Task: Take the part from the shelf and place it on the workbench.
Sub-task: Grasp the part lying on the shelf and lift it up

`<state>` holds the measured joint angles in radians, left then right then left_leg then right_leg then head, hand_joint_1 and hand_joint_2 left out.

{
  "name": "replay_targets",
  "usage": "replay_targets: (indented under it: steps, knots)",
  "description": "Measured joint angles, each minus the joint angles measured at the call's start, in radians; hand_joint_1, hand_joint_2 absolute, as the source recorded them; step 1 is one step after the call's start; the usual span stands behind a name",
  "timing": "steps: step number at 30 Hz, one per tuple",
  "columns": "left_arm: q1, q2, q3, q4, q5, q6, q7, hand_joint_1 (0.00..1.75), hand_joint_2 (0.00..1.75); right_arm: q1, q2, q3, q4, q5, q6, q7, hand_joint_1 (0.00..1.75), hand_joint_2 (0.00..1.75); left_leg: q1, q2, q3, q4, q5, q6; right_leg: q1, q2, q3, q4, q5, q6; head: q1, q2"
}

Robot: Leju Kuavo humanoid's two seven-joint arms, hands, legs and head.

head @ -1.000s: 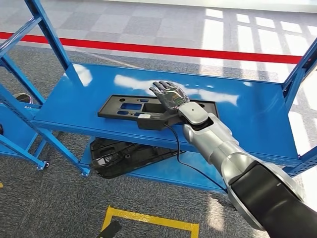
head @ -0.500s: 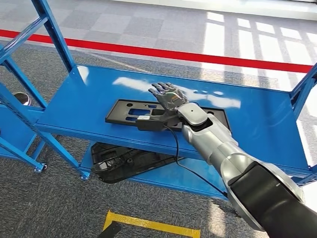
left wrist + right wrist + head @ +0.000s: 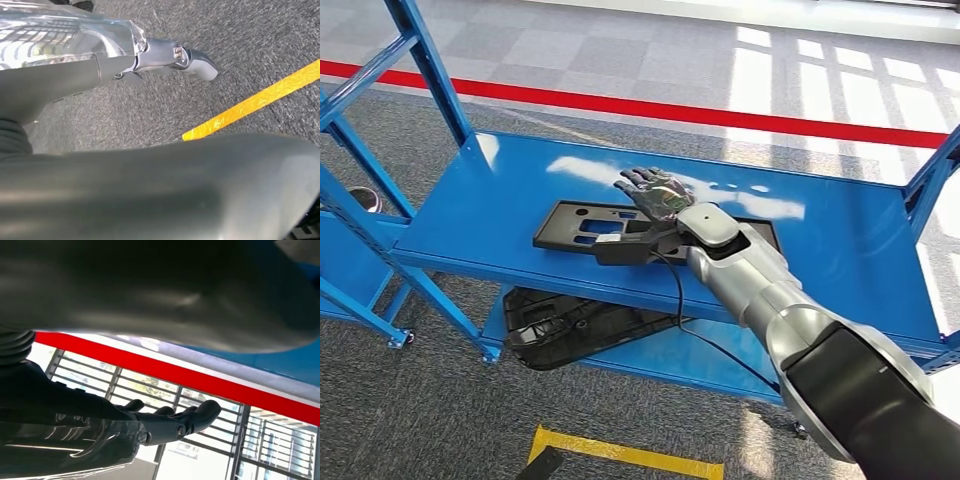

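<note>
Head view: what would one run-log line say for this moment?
stage: reaching | right robot hand: fingers spread above flat black plastic part | part: lying on blue metal shelf | grasp: not yet

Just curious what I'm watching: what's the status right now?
Right hand open, flat above black part on blue shelf. Part not lifted. Left hand hanging by floor. Nothing in the way.

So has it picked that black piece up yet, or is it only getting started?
Only getting started. The black part lies flat on the blue shelf. The right hand is stretched over it with fingers spread, gripping nothing yet. Grasping, lifting and carrying it to the workbench are all left.
</note>
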<state>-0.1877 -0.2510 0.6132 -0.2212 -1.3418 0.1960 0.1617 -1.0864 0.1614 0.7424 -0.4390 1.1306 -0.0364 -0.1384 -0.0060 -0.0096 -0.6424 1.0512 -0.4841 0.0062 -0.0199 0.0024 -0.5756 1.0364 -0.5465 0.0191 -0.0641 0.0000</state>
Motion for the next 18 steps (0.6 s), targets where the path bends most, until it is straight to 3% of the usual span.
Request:
replay_targets:
  steps: [13, 17, 18]
  knots:
    - [0.009, 0.001, 0.014, 0.0, 0.018, 0.011, -0.002, 0.0, 0.0, -0.021, -0.008, 0.04, -0.083, -0.053, 0.098, -0.042, 0.0, 0.0, 0.004, 0.0, 0.001, 0.0, 0.0, 0.0, 0.003, 0.0, 0.001, 0.0, 0.0, 0.0, 0.0, 0.0]
    - [0.009, 0.001, 0.019, 0.0, 0.018, 0.012, -0.002, 0.0, 0.0, -0.021, -0.012, 0.058, -0.11, -0.081, 0.098, -0.041, 0.0, 1.75, 0.004, 0.0, 0.001, 0.0, 0.0, 0.0, 0.003, 0.0, 0.001, 0.0, 0.0, 0.0, 0.0, 0.0]
    - [0.009, 0.001, 0.02, 0.0, 0.018, 0.012, -0.003, 0.0, 0.0, -0.021, -0.014, 0.061, -0.116, -0.091, 0.097, -0.041, 0.0, 1.75, 0.004, 0.0, 0.001, 0.0, 0.0, 0.0, 0.003, 0.0, 0.001, 0.0, 0.0, 0.0, 0.0, 0.0]
